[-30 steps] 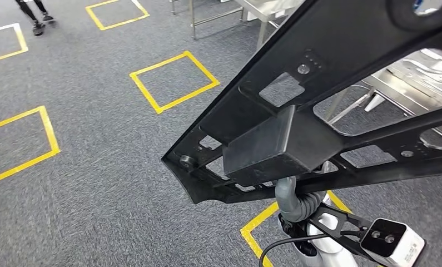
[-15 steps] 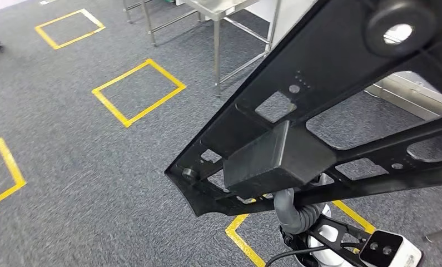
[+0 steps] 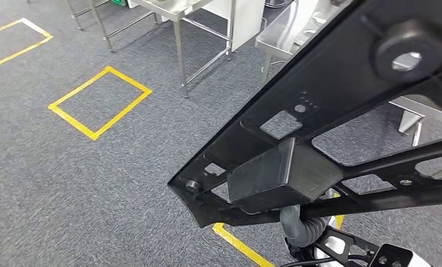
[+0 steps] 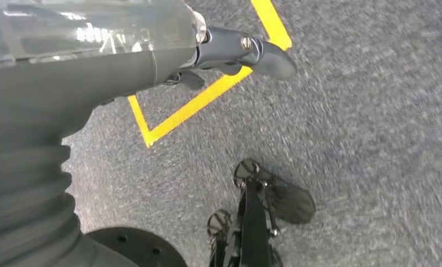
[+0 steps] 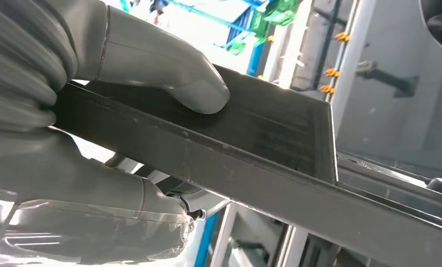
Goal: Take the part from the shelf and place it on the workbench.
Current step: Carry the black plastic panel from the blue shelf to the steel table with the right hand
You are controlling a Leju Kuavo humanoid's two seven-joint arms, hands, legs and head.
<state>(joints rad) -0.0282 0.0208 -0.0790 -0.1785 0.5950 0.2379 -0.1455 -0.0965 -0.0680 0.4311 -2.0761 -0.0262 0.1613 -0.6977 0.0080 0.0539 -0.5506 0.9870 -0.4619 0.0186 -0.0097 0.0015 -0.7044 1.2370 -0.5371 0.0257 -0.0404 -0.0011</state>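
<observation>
Carrying the large black plastic frame part with cut-out openings and a boxy block at its middle [image 3: 318,139], I have it clamped in my right hand [image 5: 96,111]: the grey thumb presses on top of a flat rib while the rest of the hand wraps beneath it. The part sits high in front of the head camera, its long axis running from a blunt corner low and farther from me up and closer to me on my right. The stainless steel workbench with thin legs [image 3: 174,11] stands ahead and to my left, well apart from the part. My left hand [image 4: 229,53] hangs toward the grey carpet with yellow taped squares [image 3: 96,100], fingers loosely apart, holding nothing. I can read no label or writing anywhere.
</observation>
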